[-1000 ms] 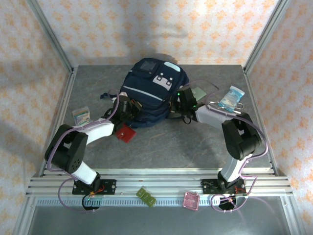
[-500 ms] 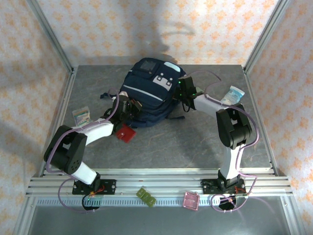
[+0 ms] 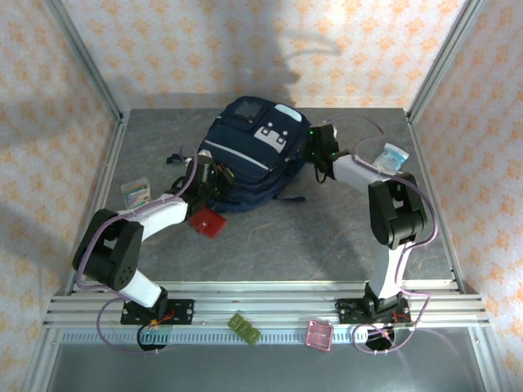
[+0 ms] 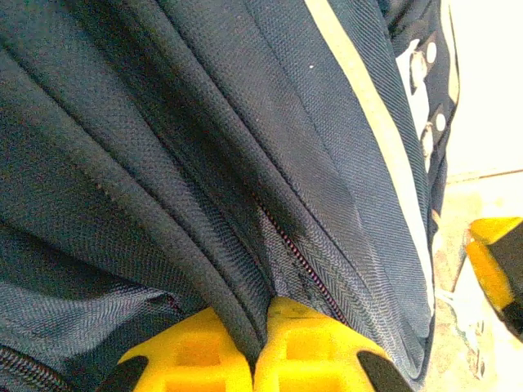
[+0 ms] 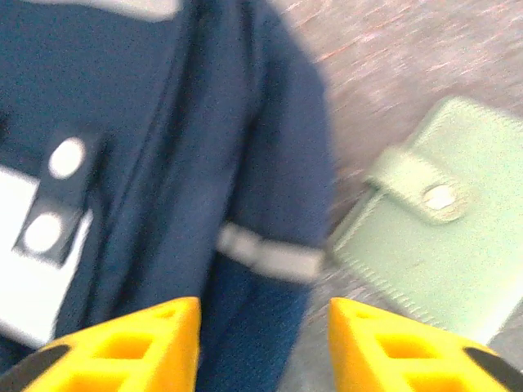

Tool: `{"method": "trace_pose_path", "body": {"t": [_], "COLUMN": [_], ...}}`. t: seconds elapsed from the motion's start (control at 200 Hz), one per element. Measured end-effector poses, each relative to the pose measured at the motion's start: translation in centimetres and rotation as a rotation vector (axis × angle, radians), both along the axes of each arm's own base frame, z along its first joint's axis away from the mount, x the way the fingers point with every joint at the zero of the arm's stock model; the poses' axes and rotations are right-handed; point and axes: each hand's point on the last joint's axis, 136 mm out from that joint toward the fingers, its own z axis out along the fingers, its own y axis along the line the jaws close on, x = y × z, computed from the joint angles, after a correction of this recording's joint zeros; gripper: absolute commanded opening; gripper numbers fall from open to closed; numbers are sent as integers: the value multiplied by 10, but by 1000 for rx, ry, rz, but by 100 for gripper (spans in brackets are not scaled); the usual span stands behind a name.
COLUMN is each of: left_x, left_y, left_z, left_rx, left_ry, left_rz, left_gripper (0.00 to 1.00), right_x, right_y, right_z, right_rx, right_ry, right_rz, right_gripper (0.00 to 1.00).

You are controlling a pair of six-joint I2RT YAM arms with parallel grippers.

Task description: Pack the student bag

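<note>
Grey counter carries the large navy-blue fabric backpack at middle-back. Left tool is clamped on a fabric fold by the zipper: best held taut. Right tool has jaws apart over the backpack's edge. It should shift to the pale green snap wallet just beside it and grip squarely.

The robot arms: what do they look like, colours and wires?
Both the left arm and right arm have black joints, white shells between, a lilac cable looping along each. Their fingers are blocky bright yellow plastic. A green light glows near the right wrist.
</note>
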Motion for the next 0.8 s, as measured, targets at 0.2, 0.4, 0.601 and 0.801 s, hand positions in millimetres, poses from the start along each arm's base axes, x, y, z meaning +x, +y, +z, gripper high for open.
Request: {"method": "trace_pose_path", "body": {"t": [0.2, 0.4, 0.601, 0.801], "left_x": [0, 0, 0, 1], "left_y": [0, 0, -1, -1], "left_z": [0, 0, 2, 4], "left_rx": [8, 17, 17, 19], "left_ry": [0, -1, 1, 5], "left_rz": [-9, -16, -20, -24], "left_gripper": [0, 0, 0, 0], "right_x": [12, 43, 46, 54], "right_y": [-17, -6, -18, -2], "right_z": [3, -14, -59, -57], "right_rx": [43, 144, 207, 268], "right_ry": [1, 32, 128, 124], "right_rz": [-53, -53, -99, -45], "right_gripper": [56, 58, 39, 0]}}
